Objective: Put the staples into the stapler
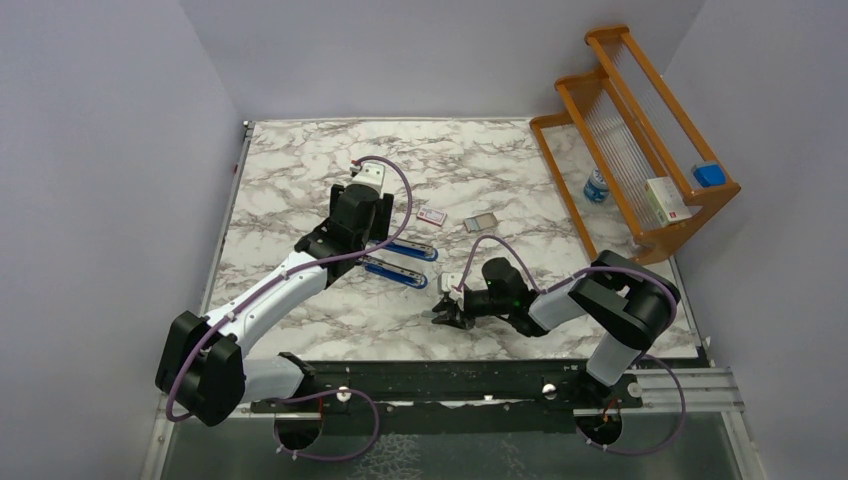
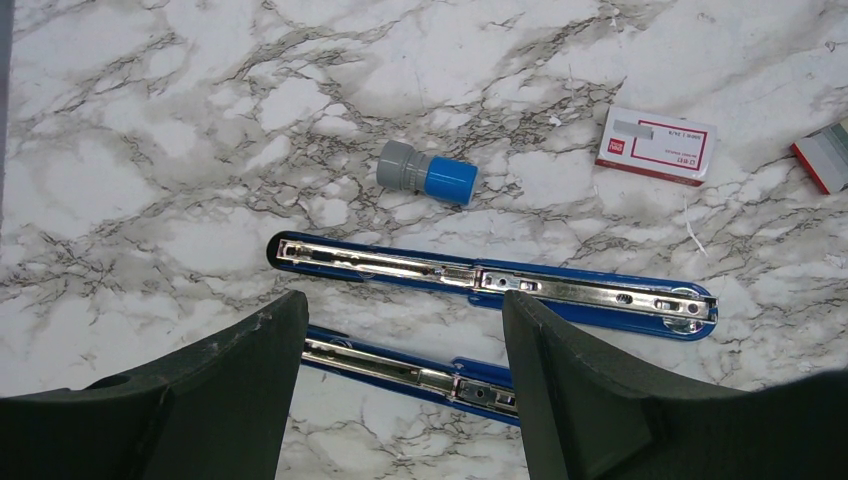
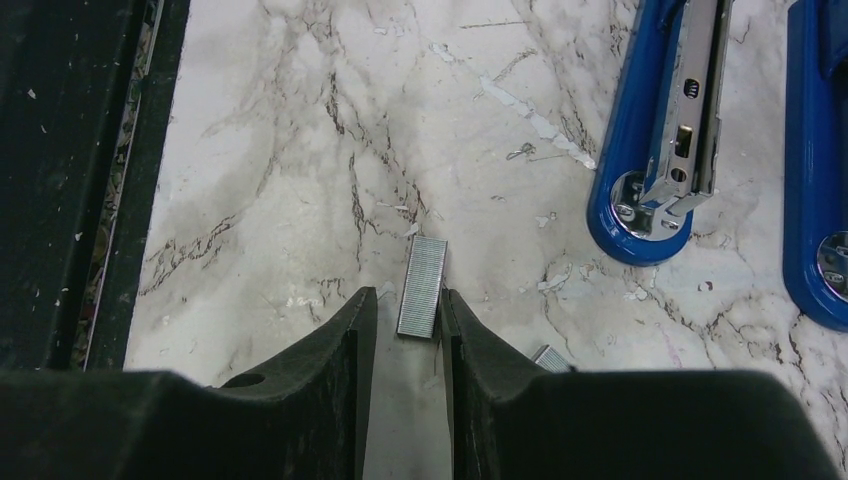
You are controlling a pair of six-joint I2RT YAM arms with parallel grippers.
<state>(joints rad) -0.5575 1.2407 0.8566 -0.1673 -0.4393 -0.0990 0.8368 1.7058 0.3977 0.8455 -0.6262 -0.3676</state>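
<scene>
Two blue staplers lie opened out side by side (image 2: 500, 285) (image 2: 400, 365), metal channels up, also seen from above (image 1: 405, 260). My left gripper (image 2: 405, 300) hangs open over them, touching neither. A silvery strip of staples (image 3: 423, 285) lies flat on the marble. My right gripper (image 3: 408, 300), low near the table's front (image 1: 445, 315), has its jaws narrowed around the strip's near end. The right finger (image 3: 455, 320) touches the strip and a gap remains on the left. The white staple box with a pink-red label (image 2: 656, 145) lies beyond the staplers.
A blue-capped grey cylinder (image 2: 428, 172) lies just beyond the staplers. A second box part with staples (image 2: 828, 155) sits right of the white box. Another short strip (image 3: 553, 358) lies beside my right finger. A wooden rack (image 1: 640, 130) stands at the back right.
</scene>
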